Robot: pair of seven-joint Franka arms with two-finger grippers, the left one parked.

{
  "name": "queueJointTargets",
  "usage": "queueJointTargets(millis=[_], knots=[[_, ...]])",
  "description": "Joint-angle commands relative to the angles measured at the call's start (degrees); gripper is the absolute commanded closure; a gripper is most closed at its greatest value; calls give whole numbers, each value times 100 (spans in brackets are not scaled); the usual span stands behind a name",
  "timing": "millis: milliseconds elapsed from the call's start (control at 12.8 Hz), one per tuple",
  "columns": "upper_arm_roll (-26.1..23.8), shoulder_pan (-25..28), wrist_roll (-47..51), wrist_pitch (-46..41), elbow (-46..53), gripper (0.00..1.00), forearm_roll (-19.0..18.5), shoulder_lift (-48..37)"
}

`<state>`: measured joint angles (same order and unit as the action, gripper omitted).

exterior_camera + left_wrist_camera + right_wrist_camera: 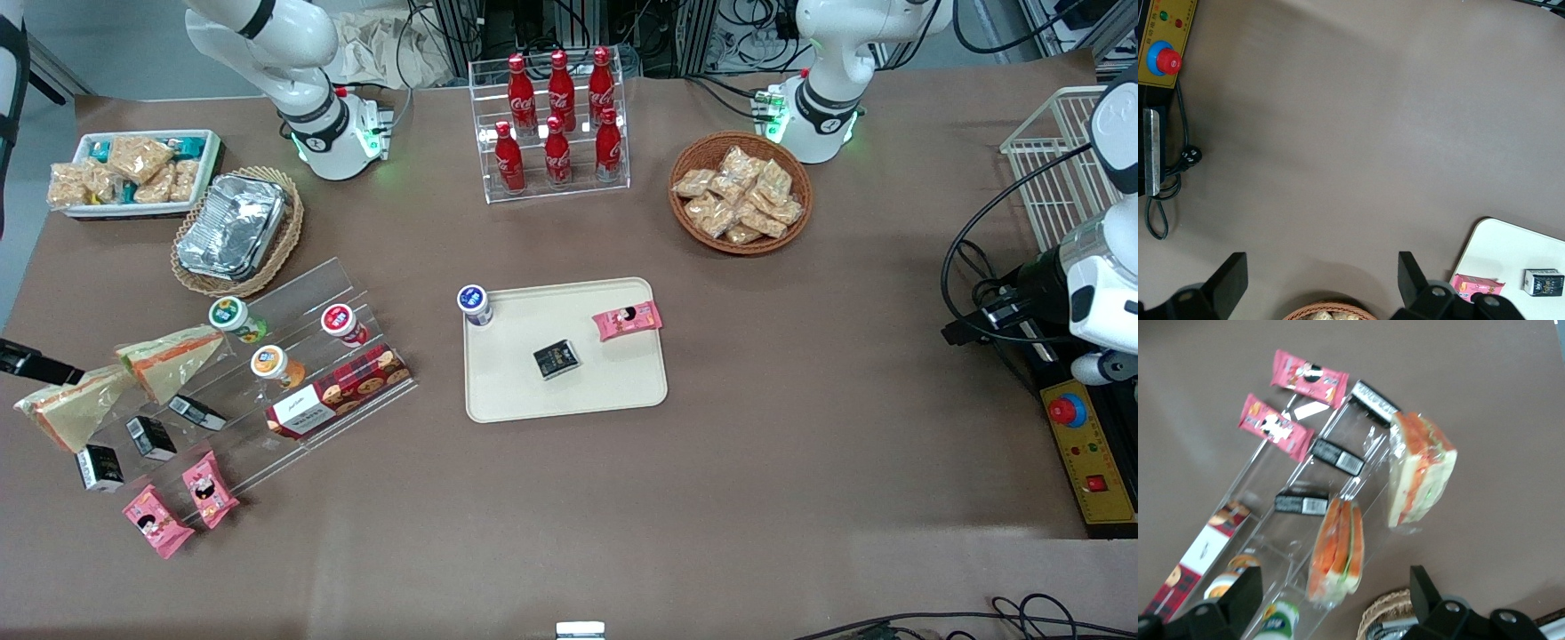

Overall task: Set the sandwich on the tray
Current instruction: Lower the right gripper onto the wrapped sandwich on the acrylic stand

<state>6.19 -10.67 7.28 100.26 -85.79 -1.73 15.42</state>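
Observation:
Two wrapped wedge sandwiches lie on the clear stepped rack (293, 356) toward the working arm's end of the table. One sandwich (173, 360) lies beside the green-lidded cup and shows in the right wrist view (1338, 550). The other sandwich (71, 409) lies nearer the front camera (1418, 473). My gripper (1335, 600) hangs above the rack, open and empty, with the first sandwich just ahead of its fingers. Only a black part of the gripper (36, 363) shows in the front view. The cream tray (516, 382) lies mid-table and also shows in the left wrist view (1511, 253).
On the tray are a pink packet (628, 320), a black box (556, 359) and a blue-lidded cup (475, 304). The rack holds cups, a biscuit box (338, 391), black boxes and pink packets (178, 502). A wicker basket with foil trays (233, 227) stands farther back.

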Motion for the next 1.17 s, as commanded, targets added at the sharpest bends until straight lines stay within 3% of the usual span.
queueJointTargets(millis=[0,545,701,1091], knots=[[-39,-155,124,335,63,2,111,224],[-48,-761,142,933,72,2,225,654],[-48,-797,98,1135,54,2,401,795],[-48,-814,72,1488,54,2,410,1165]])
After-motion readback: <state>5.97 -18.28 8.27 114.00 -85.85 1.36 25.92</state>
